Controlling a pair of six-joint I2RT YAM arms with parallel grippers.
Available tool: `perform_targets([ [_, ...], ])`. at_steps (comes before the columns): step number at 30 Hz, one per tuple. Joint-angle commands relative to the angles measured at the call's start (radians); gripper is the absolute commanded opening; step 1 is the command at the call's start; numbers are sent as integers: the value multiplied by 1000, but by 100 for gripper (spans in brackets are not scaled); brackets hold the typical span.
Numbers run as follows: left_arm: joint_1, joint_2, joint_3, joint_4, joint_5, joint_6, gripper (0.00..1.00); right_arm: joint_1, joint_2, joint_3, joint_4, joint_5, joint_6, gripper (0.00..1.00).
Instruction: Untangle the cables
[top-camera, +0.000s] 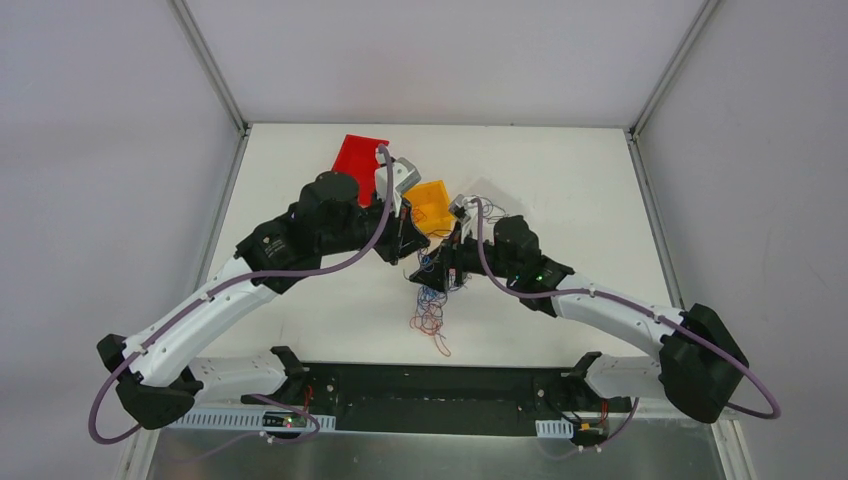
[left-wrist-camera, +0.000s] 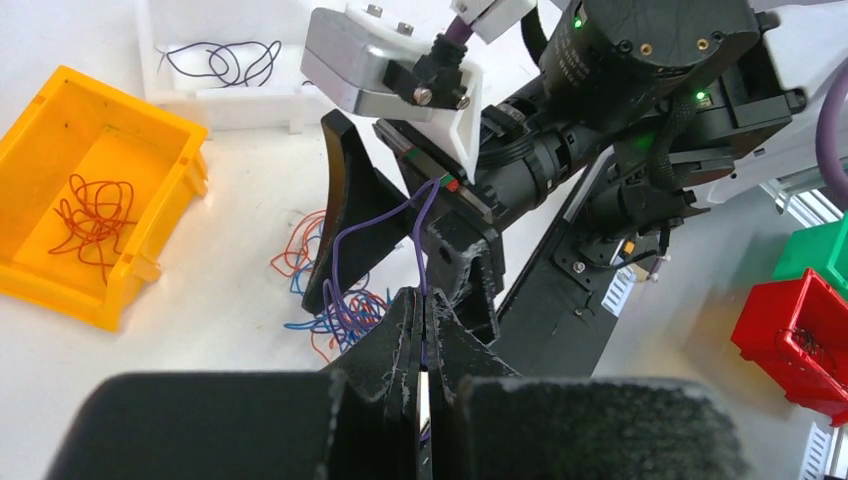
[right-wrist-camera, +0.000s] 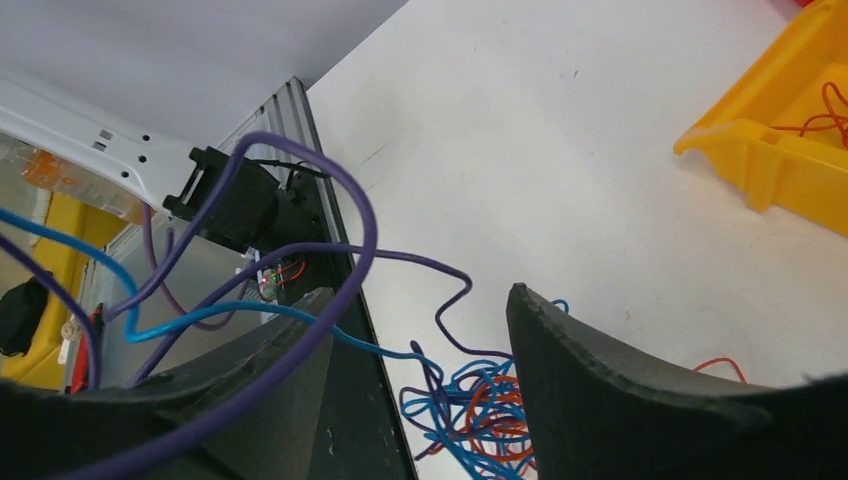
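The cables are a tangle of thin blue, red and purple wires (top-camera: 430, 303) on the white table between my grippers; the tangle also shows in the left wrist view (left-wrist-camera: 335, 312) and the right wrist view (right-wrist-camera: 482, 408). My left gripper (left-wrist-camera: 422, 300) is shut on one purple wire (left-wrist-camera: 425, 215), pulled up slack from the tangle; in the top view it (top-camera: 402, 243) sits left of the right gripper. My right gripper (right-wrist-camera: 420, 300) is open, straddling the tangle from above (top-camera: 441, 270). A purple wire (right-wrist-camera: 350, 200) and a blue wire (right-wrist-camera: 180, 322) drape over its left finger (right-wrist-camera: 250, 385).
A yellow bin (left-wrist-camera: 40, 270) holding red wires stands close behind the tangle (top-camera: 432, 205). A red bin (top-camera: 358, 155) lies further back left. A white tray (left-wrist-camera: 160, 85) holds dark wires. Red (left-wrist-camera: 795, 335) and green (left-wrist-camera: 822, 255) bins sit off the table's near edge.
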Motion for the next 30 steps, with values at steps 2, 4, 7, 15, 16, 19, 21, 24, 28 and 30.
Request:
perform_targets([
  [2,-3,-62,-47,65,-51,-34,0,20,20,1,156,106,5,56],
  [4,-3,-82,-64,68,-130,-46,0,21,11,-26,164,139,27,46],
  [7,-2,-113,-90,69,-234,-40,0,20,-10,-50,128,152,43,35],
  [15,-3,-163,-182,83,-457,-43,0,21,-149,-162,15,327,109,0],
  [16,-3,-170,-197,88,-477,-39,1,20,-169,-166,-9,350,112,0],
  [19,-2,-185,-234,94,-542,-31,2,20,-205,-168,-82,413,118,0],
  [21,-2,-195,-255,94,-594,-36,3,20,-217,-153,-158,460,118,0],
  [24,-3,-208,-288,96,-633,-49,3,20,-241,-130,-271,584,128,0],
  [28,-3,-224,-319,97,-569,-57,3,14,-275,-129,-336,697,143,0],
  [30,-2,-231,-329,107,-492,-46,2,13,-275,-127,-328,647,111,0],
])
